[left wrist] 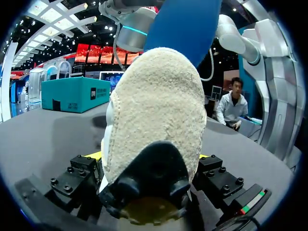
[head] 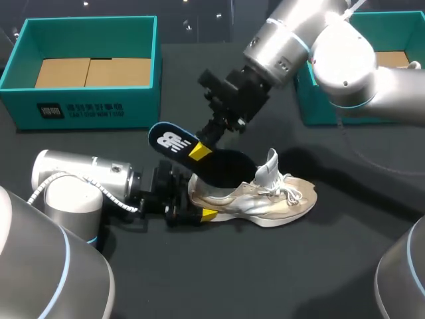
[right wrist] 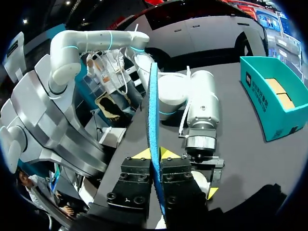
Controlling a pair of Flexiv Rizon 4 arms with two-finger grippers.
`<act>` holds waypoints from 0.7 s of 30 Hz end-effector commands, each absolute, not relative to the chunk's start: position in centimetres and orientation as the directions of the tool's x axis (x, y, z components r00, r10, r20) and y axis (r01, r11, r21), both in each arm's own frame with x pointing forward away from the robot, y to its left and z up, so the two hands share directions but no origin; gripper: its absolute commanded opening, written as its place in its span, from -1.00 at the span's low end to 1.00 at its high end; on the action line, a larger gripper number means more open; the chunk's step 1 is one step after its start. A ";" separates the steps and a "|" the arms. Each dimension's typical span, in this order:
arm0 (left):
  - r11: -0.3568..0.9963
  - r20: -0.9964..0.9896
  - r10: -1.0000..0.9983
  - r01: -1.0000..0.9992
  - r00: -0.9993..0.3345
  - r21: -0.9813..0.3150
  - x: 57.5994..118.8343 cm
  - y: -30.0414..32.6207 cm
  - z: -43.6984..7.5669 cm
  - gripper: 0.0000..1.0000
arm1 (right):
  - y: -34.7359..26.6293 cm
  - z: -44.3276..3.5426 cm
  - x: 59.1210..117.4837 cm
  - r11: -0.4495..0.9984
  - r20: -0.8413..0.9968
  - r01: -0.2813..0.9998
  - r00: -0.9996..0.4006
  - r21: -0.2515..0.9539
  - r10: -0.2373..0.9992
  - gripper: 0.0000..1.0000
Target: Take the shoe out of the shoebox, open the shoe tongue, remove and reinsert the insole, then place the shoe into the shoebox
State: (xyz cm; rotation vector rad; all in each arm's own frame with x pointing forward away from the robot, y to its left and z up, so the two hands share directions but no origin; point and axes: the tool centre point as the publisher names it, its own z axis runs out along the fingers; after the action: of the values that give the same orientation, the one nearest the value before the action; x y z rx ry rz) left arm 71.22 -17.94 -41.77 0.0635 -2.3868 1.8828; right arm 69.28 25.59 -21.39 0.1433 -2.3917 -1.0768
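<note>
Presently: shoe (head: 265, 199) on worktop (head: 299, 266), heel clamped by left end effector (head: 194, 201), likely to steady it; right end effector (head: 200, 151) pinches insole (head: 174, 141), angled over the opening.

The left arm lies low along the table's front left, its left gripper (head: 199, 203) clamped on the heel of the shoe (head: 265, 199). The right arm slants down from the back right, its right gripper (head: 201, 150) pinching the insole (head: 171, 141).

We can read no text clearly. The blue insole (head: 171, 141) carries a white logo; the shoebox (head: 133, 106), left of the insole, has a dark label and small white characters.
</note>
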 end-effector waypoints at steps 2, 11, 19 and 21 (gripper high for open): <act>0.235 0.104 0.028 -0.095 -0.994 -0.967 71.3 -18.0 -42.0 -1.00 | 22.4 -19.3 68.2 0.580 0.400 0.185 -0.877 0.793 -0.266 -1.00; 0.235 0.104 0.028 -0.095 -0.994 -0.967 71.3 -18.0 -42.0 -1.00 | 22.4 -19.3 68.2 0.580 0.400 0.185 -0.877 0.793 -0.266 -1.00; 0.235 0.104 0.028 -0.095 -0.994 -0.967 71.3 -18.0 -42.0 -1.00 | 20.6 -13.6 67.2 0.487 0.397 0.263 -0.897 0.833 -0.196 -1.00; 0.235 0.104 0.028 -0.095 -0.994 -0.967 71.3 -18.0 -42.0 -1.00 | 19.9 -12.6 66.9 0.425 0.447 0.345 -0.878 0.837 -0.169 -1.00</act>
State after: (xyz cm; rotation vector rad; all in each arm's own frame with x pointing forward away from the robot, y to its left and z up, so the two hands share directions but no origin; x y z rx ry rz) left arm 71.22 -17.94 -41.77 0.0635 -2.3868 1.8829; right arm 68.86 22.24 -13.62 -0.0463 -2.2362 -1.3788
